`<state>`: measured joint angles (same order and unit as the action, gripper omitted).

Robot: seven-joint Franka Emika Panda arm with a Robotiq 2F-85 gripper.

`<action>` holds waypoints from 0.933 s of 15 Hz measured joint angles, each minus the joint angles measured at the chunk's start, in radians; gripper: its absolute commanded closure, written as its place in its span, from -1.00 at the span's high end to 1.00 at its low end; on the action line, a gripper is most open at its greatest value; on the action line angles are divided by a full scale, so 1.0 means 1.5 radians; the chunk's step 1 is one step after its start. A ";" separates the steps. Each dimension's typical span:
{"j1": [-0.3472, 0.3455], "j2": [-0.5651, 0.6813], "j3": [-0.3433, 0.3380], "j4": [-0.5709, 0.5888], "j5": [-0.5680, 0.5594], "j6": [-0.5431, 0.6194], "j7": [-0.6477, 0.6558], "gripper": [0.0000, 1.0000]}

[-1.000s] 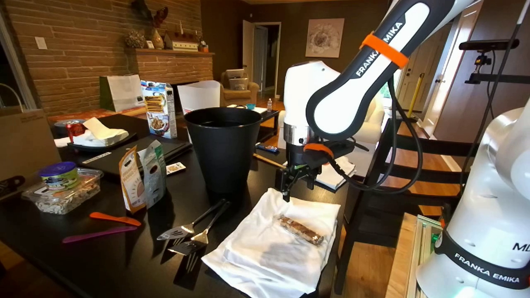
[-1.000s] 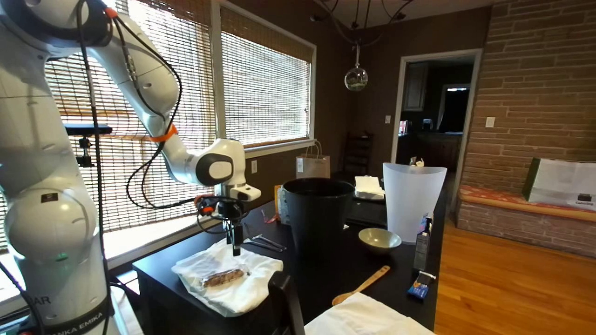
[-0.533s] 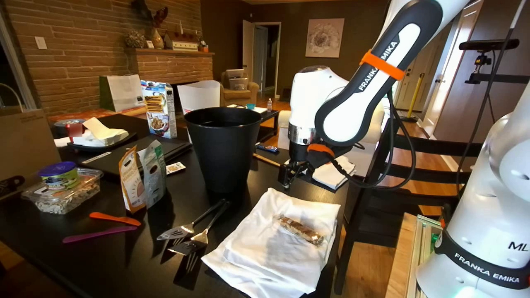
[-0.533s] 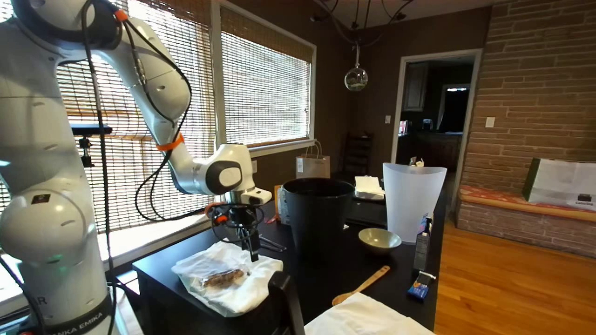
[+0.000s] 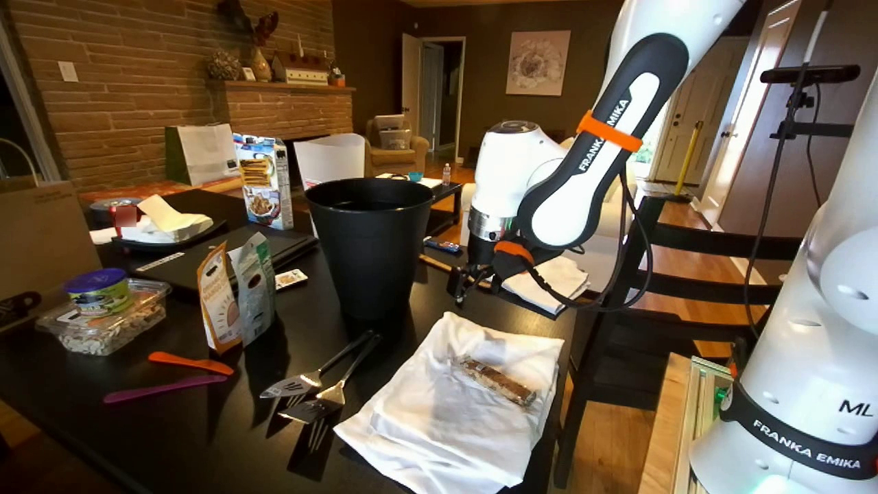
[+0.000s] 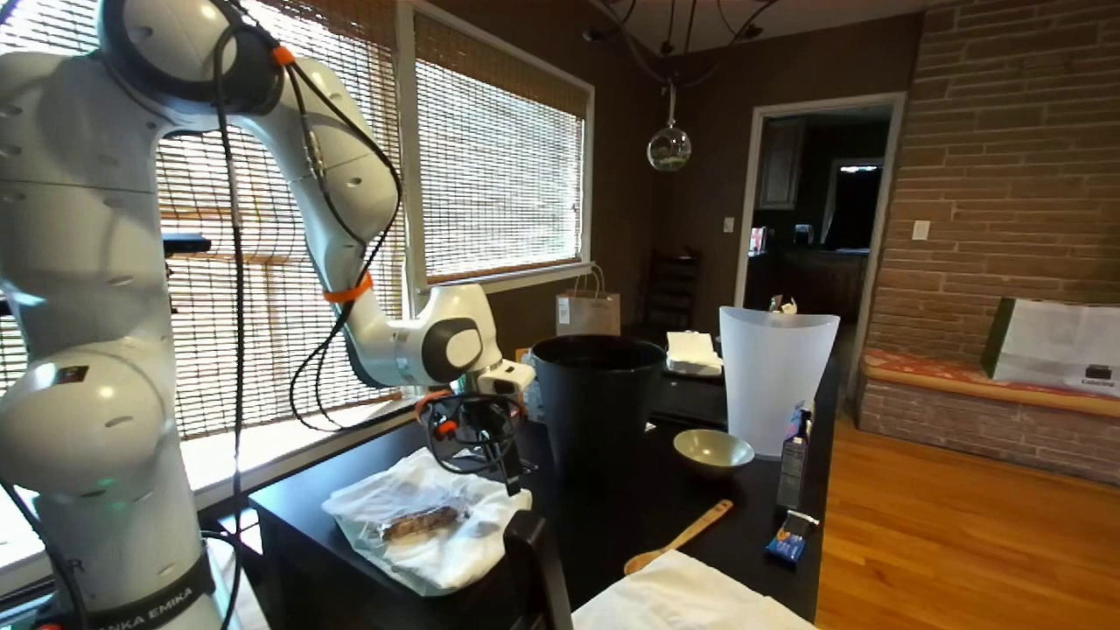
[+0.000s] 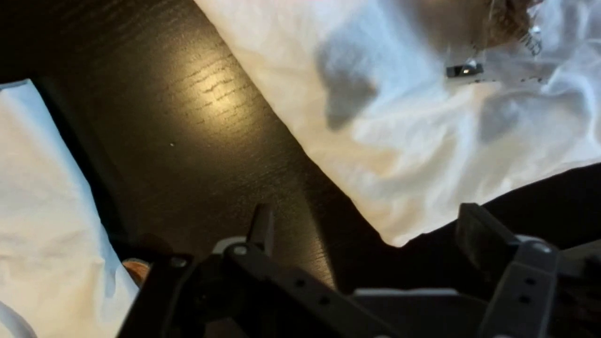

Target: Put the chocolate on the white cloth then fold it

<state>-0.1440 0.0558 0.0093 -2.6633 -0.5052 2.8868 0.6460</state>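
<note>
The chocolate, a brown bar in clear wrapping, lies on top of the white cloth, and both exterior views show it there. That cloth is spread flat and wrinkled at the table's end. Past the cloth's edge, on the side toward the black bin and the wooden spoon, my gripper hangs above the table. In the wrist view the gripper is open, its fingers wide apart with nothing between them. A corner of the cloth points toward the gap, and the chocolate is partly cut off at the top.
A tall black bin stands close beside the gripper. Metal serving utensils lie beside the cloth. A folded white piece, a wooden spoon and a bowl are farther along. A black chair rises at the table's edge.
My gripper has moved from over the cloth to beyond its edge, rightward in an exterior view, staying open. The chocolate and the cloth lie where they were.
</note>
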 measured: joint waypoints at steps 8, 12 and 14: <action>0.026 0.104 -0.020 0.095 -0.080 0.002 0.126 1.00; 0.050 0.153 -0.029 0.125 -0.087 0.002 0.165 0.42; 0.059 0.170 -0.032 0.135 -0.087 0.002 0.174 0.12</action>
<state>-0.0555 0.3107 -0.0387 -2.4609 -0.6350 2.8893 0.9068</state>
